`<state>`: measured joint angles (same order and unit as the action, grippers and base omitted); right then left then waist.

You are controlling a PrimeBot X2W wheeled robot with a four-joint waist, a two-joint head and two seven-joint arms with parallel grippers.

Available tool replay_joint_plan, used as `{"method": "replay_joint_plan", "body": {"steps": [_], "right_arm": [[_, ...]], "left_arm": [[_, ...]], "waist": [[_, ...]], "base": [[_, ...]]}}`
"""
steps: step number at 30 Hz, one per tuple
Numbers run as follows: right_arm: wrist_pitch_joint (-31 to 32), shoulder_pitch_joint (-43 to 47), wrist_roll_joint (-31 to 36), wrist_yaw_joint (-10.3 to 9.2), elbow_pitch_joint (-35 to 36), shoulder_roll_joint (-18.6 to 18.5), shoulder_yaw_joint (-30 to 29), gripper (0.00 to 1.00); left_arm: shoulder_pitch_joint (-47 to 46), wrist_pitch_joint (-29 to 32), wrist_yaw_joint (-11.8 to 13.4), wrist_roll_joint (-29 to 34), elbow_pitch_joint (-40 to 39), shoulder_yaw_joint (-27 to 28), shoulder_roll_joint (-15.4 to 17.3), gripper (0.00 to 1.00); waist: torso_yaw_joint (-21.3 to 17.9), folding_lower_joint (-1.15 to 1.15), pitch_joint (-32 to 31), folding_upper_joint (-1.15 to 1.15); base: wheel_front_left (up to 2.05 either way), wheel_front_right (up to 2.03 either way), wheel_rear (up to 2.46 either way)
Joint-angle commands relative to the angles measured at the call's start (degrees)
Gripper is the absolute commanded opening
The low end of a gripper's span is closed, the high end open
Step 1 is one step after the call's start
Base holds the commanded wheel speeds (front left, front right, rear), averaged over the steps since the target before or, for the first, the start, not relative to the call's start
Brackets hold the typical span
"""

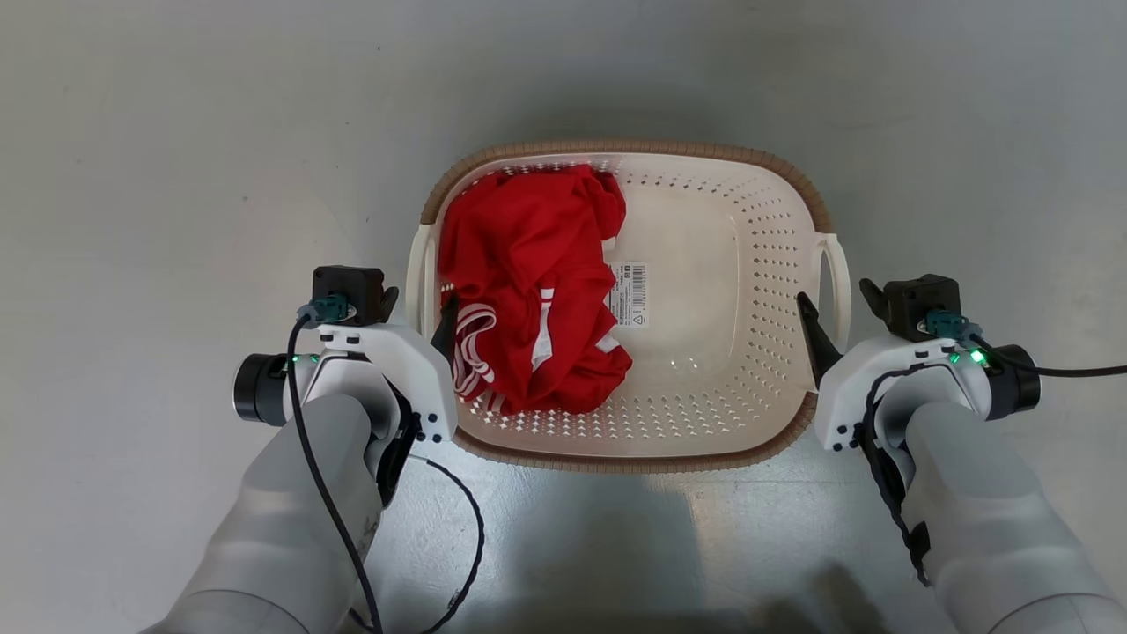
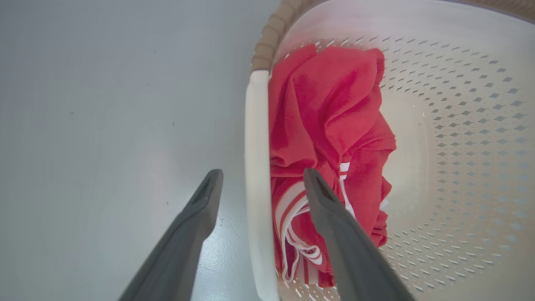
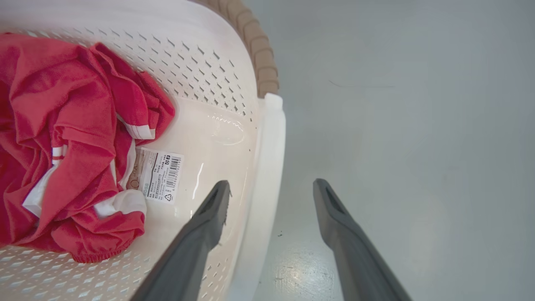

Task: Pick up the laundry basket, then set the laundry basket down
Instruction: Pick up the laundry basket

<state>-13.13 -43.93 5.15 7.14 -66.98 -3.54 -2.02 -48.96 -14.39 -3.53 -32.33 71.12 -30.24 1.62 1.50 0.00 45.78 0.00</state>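
The cream-white laundry basket (image 1: 704, 264) with a brown woven-look rim stands on the grey floor, a crumpled red garment (image 1: 528, 282) in its left half beside the barcode sticker (image 1: 629, 295). My left gripper (image 1: 414, 313) is open and straddles the left loop handle (image 2: 257, 167), one finger outside, one inside over the garment (image 2: 334, 117). My right gripper (image 1: 836, 308) is open too, its fingers on either side of the right loop handle (image 3: 267, 175), apart from it. The sticker (image 3: 156, 175) lies on the inner bottom.
Bare grey floor (image 1: 176, 132) surrounds the basket on every side. A black cable (image 1: 467, 528) loops from my left wrist over the floor just in front of the basket. Another cable (image 1: 1065, 372) runs right from my right wrist.
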Motion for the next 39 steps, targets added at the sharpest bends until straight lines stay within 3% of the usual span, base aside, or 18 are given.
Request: {"method": "replay_joint_plan", "body": {"steps": [1, 20, 39], "right_arm": [[-0.85, 0.61, -1.00, 0.35, -0.16, 0.67, 1.45, 1.00], [2.05, -1.81, -6.04, 0.35, -3.51, 0.67, 6.53, 1.00], [2.28, -2.33, -7.75, 0.35, -4.38, 0.67, 8.07, 1.00]], "left_arm": [[-0.25, 0.01, 0.56, -0.78, 0.16, 0.58, 1.26, 1.00], [-2.67, 3.00, 3.79, -1.89, 1.35, -4.27, 1.26, 1.00], [-2.45, 3.89, 4.39, -3.70, 2.04, -6.48, 1.26, 1.00]], "waist": [[-0.03, 0.00, 0.32, 0.00], [-0.05, 0.00, 2.22, 0.00], [0.26, 0.00, 1.76, 0.00]], "base": [[0.00, 0.00, 0.00], [0.00, 0.00, 0.00], [0.00, 0.00, 0.00]]}}
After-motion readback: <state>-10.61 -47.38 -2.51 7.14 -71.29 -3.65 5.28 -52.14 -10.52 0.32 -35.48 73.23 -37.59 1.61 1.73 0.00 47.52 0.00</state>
